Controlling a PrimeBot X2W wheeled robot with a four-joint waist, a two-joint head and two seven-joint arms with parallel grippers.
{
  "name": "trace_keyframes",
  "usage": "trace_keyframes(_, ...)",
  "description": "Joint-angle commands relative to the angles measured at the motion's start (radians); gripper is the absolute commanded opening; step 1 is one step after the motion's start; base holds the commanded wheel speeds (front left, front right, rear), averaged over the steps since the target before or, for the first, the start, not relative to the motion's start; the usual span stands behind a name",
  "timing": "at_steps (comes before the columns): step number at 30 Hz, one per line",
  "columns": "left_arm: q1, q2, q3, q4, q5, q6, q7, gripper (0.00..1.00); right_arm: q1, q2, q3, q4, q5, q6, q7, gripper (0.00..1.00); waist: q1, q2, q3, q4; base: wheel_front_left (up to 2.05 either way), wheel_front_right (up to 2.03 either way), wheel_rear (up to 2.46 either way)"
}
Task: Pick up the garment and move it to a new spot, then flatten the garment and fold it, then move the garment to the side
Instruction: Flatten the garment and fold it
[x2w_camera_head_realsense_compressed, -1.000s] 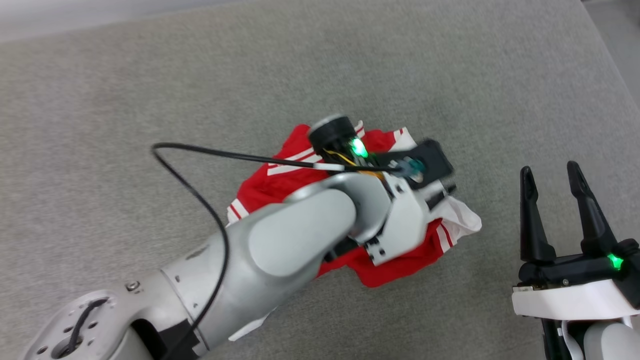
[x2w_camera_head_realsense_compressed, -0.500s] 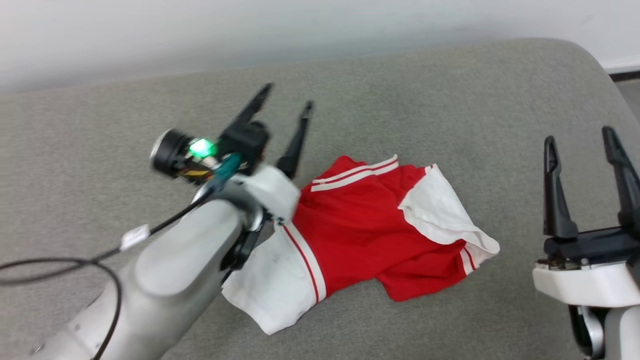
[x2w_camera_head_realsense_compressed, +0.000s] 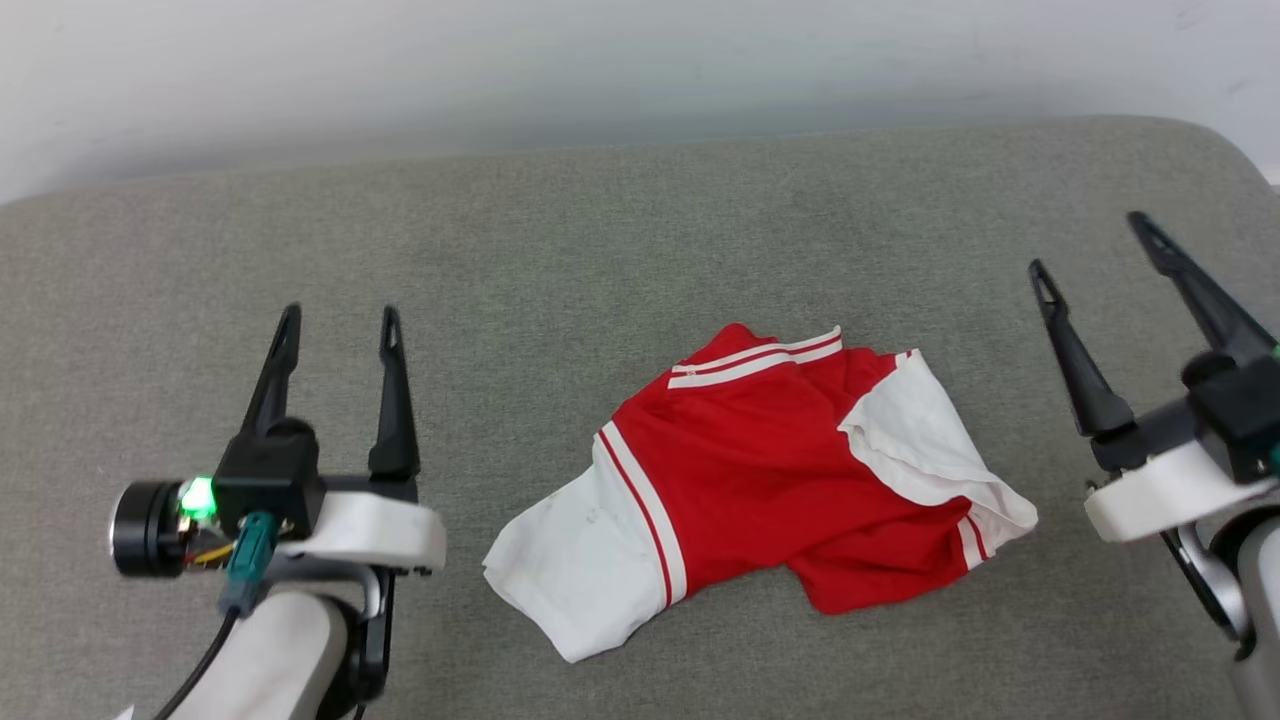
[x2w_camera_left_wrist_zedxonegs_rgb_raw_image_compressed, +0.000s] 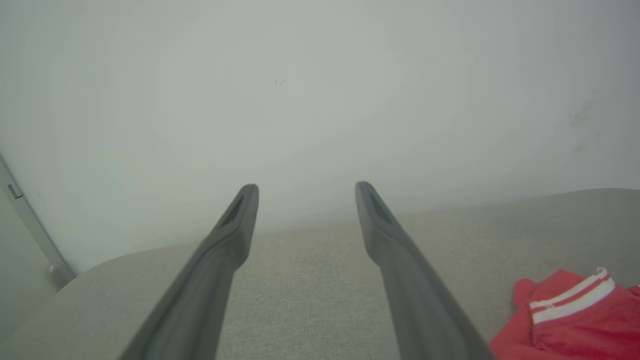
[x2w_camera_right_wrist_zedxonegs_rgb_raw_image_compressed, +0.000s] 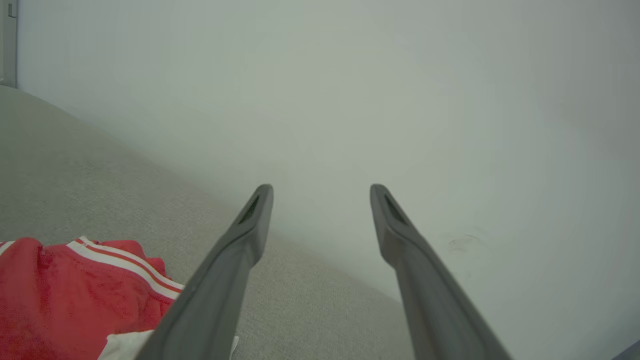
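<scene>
Garment (x2w_camera_head_realsense_compressed: 760, 470), a red T-shirt with white sleeves, lies in a loose crumpled heap near the middle of the grey upholstered surface (x2w_camera_head_realsense_compressed: 600, 250), between the two hands and touching neither. Left hand (x2w_camera_head_realsense_compressed: 340, 312) hovers to its left with its fingers spread and nothing between them. Right hand (x2w_camera_head_realsense_compressed: 1090, 242) sits off to its right, likewise released and empty, canted a little leftward. Both point toward the pale wall (x2w_camera_head_realsense_compressed: 600, 70) behind the surface. Judged state: shirt lies free, not flattened, not folded.

Risks from here:
1. The heap is doubled over itself. The near white sleeve (x2w_camera_head_realsense_compressed: 570, 570) splays toward the front edge and the far white sleeve (x2w_camera_head_realsense_compressed: 920, 430) is turned back over the red body. A pinch at the top of the pile could take several layers, and the shirt would come up bunched instead of open.
2. A grip on a sleeve alone would probably let the body hang and twist, since soft cloth will drape and drag.
3. The covering below is also cloth, so fingers coming in too low could catch it along with the shirt.
4. Slim fingers on thin fabric mean a shallow bite may slip out during a lift.
5. Spreading needs matched corners, and only the striped trim (x2w_camera_head_realsense_compressed: 755, 362) at the far side reads clearly. I cannot make out the hem.

Surroundings: I see no object between either hand and the shirt. A black cable (x2w_camera_head_realsense_compressed: 200, 660) trails below the left hand and could drag cloth if that arm crosses the heap. The wall close behind the far edge limits spreading in that direction.
</scene>
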Motion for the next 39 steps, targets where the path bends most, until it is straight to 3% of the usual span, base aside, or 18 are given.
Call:
trace_keyframes(1, 0.051, -0.014, 0.034, -0.02, 0.023, 0.003, -0.002, 1.0, -0.043, -0.048, 0.046, 0.012, 0.049, -0.001, 0.062, 1.0, 0.0001, 0.0, 0.003, 0.006, 0.0, 0.0, 0.0)
trace_keyframes(11, 0.171, -0.122, 0.169, -0.059, 0.119, -0.06, -0.002, 1.0, -0.161, -0.345, 0.385, 0.01, 0.416, -0.001, 0.602, 1.0, 0.0001, 0.0, 0.031, 0.046, 0.0, 0.0, 0.0)
trace_keyframes(16, 0.175, -0.167, 0.21, -0.061, 0.164, -0.102, -0.002, 1.0, -0.212, -0.441, 0.531, 0.005, 0.535, -0.001, 0.796, 1.0, 0.0001, 0.0, 0.059, 0.073, 0.0, 0.0, 0.0)
trace_keyframes(24, 0.155, -0.22, 0.256, -0.053, 0.215, -0.154, -0.002, 1.0, -0.273, -0.422, 0.669, 0.099, 0.579, -0.001, 0.836, 1.0, 0.0001, 0.0, 0.112, 0.102, 0.0, 0.0, 0.0)
trace_keyframes(32, 0.144, -0.268, 0.297, -0.03, 0.258, -0.203, -0.002, 1.0, -0.292, -0.372, 0.764, 0.266, 0.584, -0.002, 0.748, 1.0, 0.0001, 0.0, 0.139, 0.106, 0.0, 0.0, 0.0)
trace_keyframes(33, 0.146, -0.272, 0.304, -0.026, 0.261, -0.21, -0.002, 1.0, -0.295, -0.364, 0.763, 0.273, 0.593, -0.002, 0.728, 0.38, 0.0001, 0.0, 0.136, 0.101, 0.0, 0.0, 0.0)
trace_keyframes(34, 0.149, -0.276, 0.311, -0.02, 0.263, -0.216, -0.002, 1.0, -0.299, -0.36, 0.76, 0.274, 0.598, -0.001, 0.706, 0.0, 0.0001, 0.0, 0.132, 0.096, 0.0, 0.0, 0.0)
trace_keyframes(39, 0.17, -0.3, 0.34, -0.003, 0.28, -0.242, -0.002, 1.0, -0.286, -0.359, 0.68, 0.259, 0.632, -0.001, 0.591, 0.0, 0.0001, 0.0, 0.1, 0.066, 0.0, 0.0, 0.0)
